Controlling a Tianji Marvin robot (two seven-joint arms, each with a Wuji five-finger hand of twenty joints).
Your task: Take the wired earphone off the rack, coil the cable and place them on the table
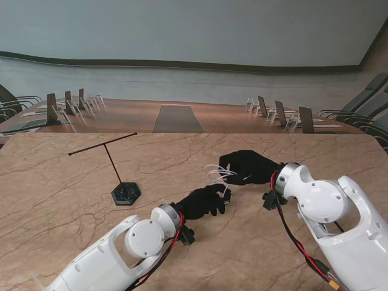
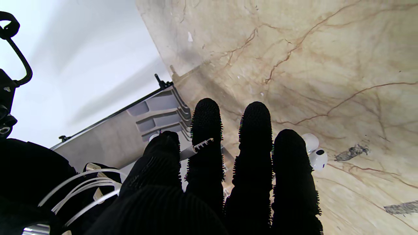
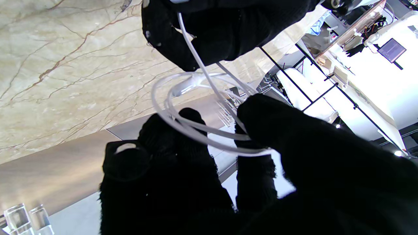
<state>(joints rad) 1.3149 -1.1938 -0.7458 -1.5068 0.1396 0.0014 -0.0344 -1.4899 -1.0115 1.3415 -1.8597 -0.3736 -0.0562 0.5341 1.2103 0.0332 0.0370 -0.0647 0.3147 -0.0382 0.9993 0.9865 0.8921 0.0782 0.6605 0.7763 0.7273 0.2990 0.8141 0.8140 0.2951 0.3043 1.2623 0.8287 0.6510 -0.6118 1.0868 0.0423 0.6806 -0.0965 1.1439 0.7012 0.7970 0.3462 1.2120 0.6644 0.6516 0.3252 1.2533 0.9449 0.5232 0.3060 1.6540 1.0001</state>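
Observation:
The white earphone cable (image 1: 219, 174) is off the rack and stretched between my two black-gloved hands near the table's middle. In the right wrist view several loops of cable (image 3: 202, 133) lie around the fingers of my right hand (image 1: 245, 167), which is shut on them. One strand runs from the loops into my left hand (image 1: 203, 201). In the left wrist view its thumb and forefinger pinch a white stem of the cable (image 2: 196, 148). The two white earbuds (image 2: 315, 153) show past the little finger, just over the marble. I cannot tell whether they touch the table.
The thin black rack (image 1: 109, 151), a T-shaped rod on a dark hexagonal base (image 1: 126, 193), stands bare to the left of my left hand. The marble table (image 1: 60, 206) spreads around both hands. Chairs and a long desk lie beyond its far edge.

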